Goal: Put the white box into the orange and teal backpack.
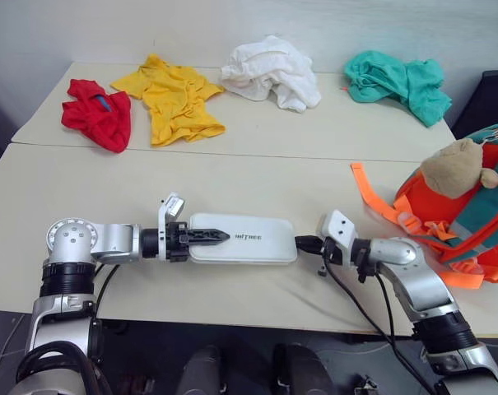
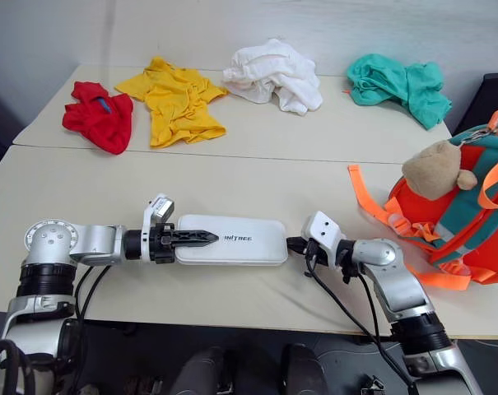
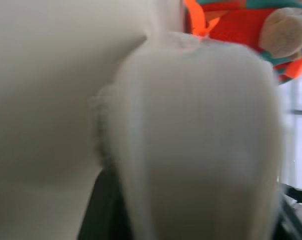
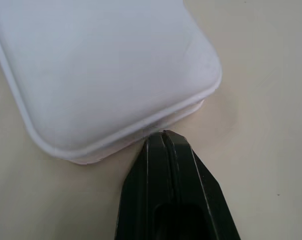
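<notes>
White box braced between both grippers on the table.
White box (image 1: 244, 239) lay tilted, left end raised, near the table (image 1: 257, 177) front edge; left gripper (image 1: 211, 236) clamped over its left end, right gripper (image 4: 163, 137) pressed shut against its right end. Orange and teal backpack (image 1: 467, 218) sat at right.

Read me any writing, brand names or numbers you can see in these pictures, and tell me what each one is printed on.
"UNITREE" in small grey letters on the face of the white box; the first letters are hard to make out.
No readable text on the orange and teal backpack, nor on the red, yellow, white and teal garments at the far side of the table.
</notes>
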Controlling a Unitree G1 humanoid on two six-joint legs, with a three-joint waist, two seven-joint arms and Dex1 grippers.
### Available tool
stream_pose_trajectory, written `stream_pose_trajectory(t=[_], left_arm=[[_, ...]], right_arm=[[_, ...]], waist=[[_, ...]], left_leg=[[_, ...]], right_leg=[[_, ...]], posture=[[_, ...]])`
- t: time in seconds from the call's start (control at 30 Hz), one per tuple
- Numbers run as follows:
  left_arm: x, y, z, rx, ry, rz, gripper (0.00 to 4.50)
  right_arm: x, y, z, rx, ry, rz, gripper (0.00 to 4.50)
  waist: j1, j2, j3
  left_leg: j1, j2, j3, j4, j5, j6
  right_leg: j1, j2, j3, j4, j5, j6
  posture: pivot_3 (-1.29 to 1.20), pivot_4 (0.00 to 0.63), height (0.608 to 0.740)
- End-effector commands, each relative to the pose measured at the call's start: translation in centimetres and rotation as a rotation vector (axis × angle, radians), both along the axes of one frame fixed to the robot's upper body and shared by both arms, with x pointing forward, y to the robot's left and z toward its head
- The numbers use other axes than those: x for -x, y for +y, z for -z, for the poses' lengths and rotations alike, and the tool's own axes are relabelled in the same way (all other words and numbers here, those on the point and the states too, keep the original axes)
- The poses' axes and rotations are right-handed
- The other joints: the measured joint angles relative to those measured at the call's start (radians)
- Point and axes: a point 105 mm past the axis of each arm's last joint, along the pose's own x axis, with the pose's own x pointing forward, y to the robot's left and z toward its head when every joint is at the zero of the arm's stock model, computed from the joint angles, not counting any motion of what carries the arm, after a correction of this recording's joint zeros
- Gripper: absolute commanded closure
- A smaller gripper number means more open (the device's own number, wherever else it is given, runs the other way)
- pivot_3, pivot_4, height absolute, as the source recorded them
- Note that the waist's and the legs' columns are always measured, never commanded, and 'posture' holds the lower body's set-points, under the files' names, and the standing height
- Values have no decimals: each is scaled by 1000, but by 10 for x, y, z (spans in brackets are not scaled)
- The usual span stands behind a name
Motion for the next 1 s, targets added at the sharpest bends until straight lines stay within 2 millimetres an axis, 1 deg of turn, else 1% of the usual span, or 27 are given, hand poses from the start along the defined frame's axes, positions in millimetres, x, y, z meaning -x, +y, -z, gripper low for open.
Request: stream_pose_trajectory(t=[0.03, 0.1, 0.13, 0.2, 0.27, 0.3, 0.33, 0.4, 0.47, 0.53, 0.63, 0.7, 0.73, 0.77, 0.8, 0.83, 0.9, 1.0], left_arm=[[5, 6, -28, 82, -146, -23, 3334], [6, 10, -40, 125, -238, -68, 3334], [6, 13, -46, 146, -294, -98, 3334], [8, 19, -63, 177, -513, -140, 3334], [18, 22, -59, 90, -662, -78, 3334], [22, 22, -55, 61, -699, -37, 3334], [25, 24, -50, 34, -730, -4, 3334], [32, 24, -45, 27, -849, 62, 3334], [36, 26, -38, 7, -896, 106, 3334], [35, 27, -36, 20, -915, 103, 3334], [37, 28, -32, 14, -932, 139, 3334], [36, 28, -32, 19, -935, 141, 3334], [36, 29, -32, 14, -939, 143, 3334], [36, 29, -31, 11, -940, 146, 3334], [35, 29, -31, 9, -941, 148, 3334], [36, 29, -31, 8, -943, 150, 3334], [35, 29, -32, 9, -946, 147, 3334], [34, 32, -34, 1, -959, 129, 3334]], right_arm=[[14, -27, -29, -120, -57, 61, 4333], [34, -45, -36, -204, -38, 108, 3914], [45, -51, -38, -237, -9, 114, 3579], [64, -70, -42, -262, -30, 200, 2909], [82, -92, -46, -276, -55, 328, 2235], [91, -102, -47, -282, -55, 385, 1787], [100, -111, -46, -283, -54, 437, 1517], [120, -134, -46, -287, -80, 578, 773], [138, -156, -46, -282, -112, 700, 124], [151, -176, -51, -261, -194, 798, 58], [163, -194, -51, -244, -229, 875, 58], [162, -203, -52, -231, -253, 897, 58], [157, -206, -55, -236, -274, 897, 58], [148, -208, -60, -246, -306, 894, 58], [135, -206, -67, -274, -336, 876, 58], [121, -202, -73, -300, -356, 842, 58], [98, -192, -82, -337, -363, 768, 58], [67, -176, -84, -375, -328, 683, 58]], waist=[[1, 0, 0], [5, 0, 0], [7, 0, 0], [7, 0, 0], [8, 0, 0], [6, 0, 0], [6, 1, 0], [7, 4, -2], [8, 5, -3], [9, 5, -3], [5, 5, -3], [0, 5, -2], [-3, 6, -2], [-5, 6, -2], [-9, 6, -2], [-13, 6, -2], [-21, 7, -2], [-21, 7, -2]], left_leg=[[0, 0, 0, 0, 0, 0], [0, 0, 0, 0, 0, 0], [0, 0, -1, 0, 0, 0], [0, 0, -1, -1, 0, 0], [0, 0, 1, -2, 0, -1], [1, 0, 2, -2, -1, -2], [2, 0, 3, -4, -1, -2], [4, 0, 5, -6, -4, -7], [4, 0, 5, -7, -5, -8], [3, 1, 5, -7, -7, -7], [4, 1, 5, -7, -7, -6], [4, 1, 5, -7, -8, -6], [4, 2, 5, -7, -8, -6], [4, 2, 5, -7, -7, -6], [4, 2, 5, -7, -7, -5], [5, 2, 6, -7, -4, 0], [5, 2, 5, -7, -4, 1], [5, 2, 3, -7, -4, 0]], right_leg=[[0, 0, 0, 0, 0, 0], [0, 0, 0, 0, 0, 0], [0, 0, 0, -1, 0, 0], [1, 0, 0, -1, 0, 0], [0, 1, 1, -3, 0, 0], [0, 2, 1, -5, 0, -1], [0, 3, 2, -6, 0, -1], [0, 2, 4, -6, 0, -1], [0, 1, 4, -7, -1, -1], [-1, 1, 4, -7, -1, -1], [-1, 0, 5, -7, -1, -1], [-1, 0, 5, -7, -1, -1], [-1, 0, 5, -7, -1, -1], [-1, 0, 5, -6, -1, -1], [-1, 0, 6, -6, -1, -1], [-1, 0, 6, -6, -1, -1], [-1, -1, 6, -5, -1, -1], [-1, -1, 4, -4, -2, -3]], posture=[[0, 150, 740], [0, 150, 740], [0, 150, 740], [0, 150, 740], [0, 150, 740], [0, 150, 740], [0, 150, 740], [0, 150, 740], [0, 150, 740], [0, 150, 740], [0, 150, 740], [0, 150, 740], [0, 150, 740], [0, 150, 740], [0, 150, 740], [0, 150, 740], [0, 150, 740], [0, 150, 740]])
